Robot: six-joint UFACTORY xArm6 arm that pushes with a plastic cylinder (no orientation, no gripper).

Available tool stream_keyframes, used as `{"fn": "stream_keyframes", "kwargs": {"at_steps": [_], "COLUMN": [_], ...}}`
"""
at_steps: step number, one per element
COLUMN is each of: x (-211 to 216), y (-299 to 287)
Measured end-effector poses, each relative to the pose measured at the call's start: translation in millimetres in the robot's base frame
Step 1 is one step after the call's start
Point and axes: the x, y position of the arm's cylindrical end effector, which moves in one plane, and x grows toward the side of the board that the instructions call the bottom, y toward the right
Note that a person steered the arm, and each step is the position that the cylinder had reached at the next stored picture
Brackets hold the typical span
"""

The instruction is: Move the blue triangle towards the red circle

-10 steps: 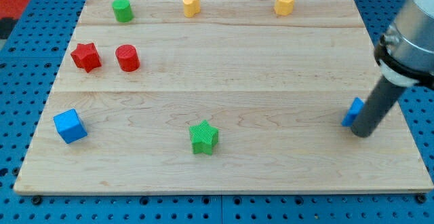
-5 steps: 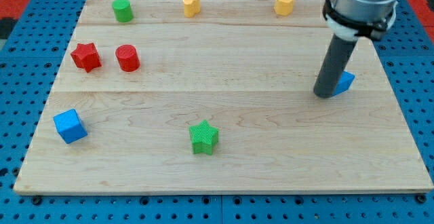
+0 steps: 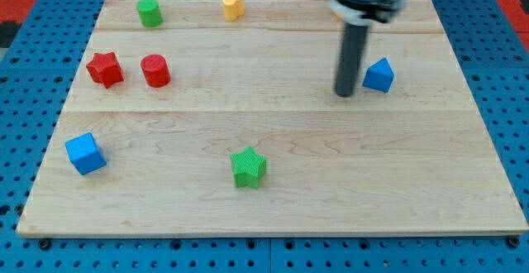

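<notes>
The blue triangle (image 3: pixel 379 75) lies on the wooden board's right side, in its upper half. The red circle (image 3: pixel 155 70) stands far off at the left, with a red star (image 3: pixel 105 69) just left of it. My tip (image 3: pixel 344 94) rests on the board just left of the blue triangle and a little below its middle, with a narrow gap between them. The rod rises toward the view's top and hides whatever is behind it there.
A green circle (image 3: pixel 149 12) and a yellow block (image 3: pixel 234 6) sit along the top edge. A blue cube (image 3: pixel 85 153) is at the lower left and a green star (image 3: pixel 248 167) at the bottom centre. The wooden board (image 3: pixel 273 207) lies on a blue pegboard.
The blue triangle has moved up and to the left across the right side of the board. My tip went from its right side to its left and up with it. The rod now hides the second yellow block.
</notes>
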Motion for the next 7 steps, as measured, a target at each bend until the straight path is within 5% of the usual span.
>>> {"fn": "stream_keyframes", "kwargs": {"at_steps": [1, 2, 4, 6, 7], "x": [7.6, -48.0, -24.4, -5.9, 46.0], "y": [69.9, 87.1, -153.4, -58.5, -114.7]}}
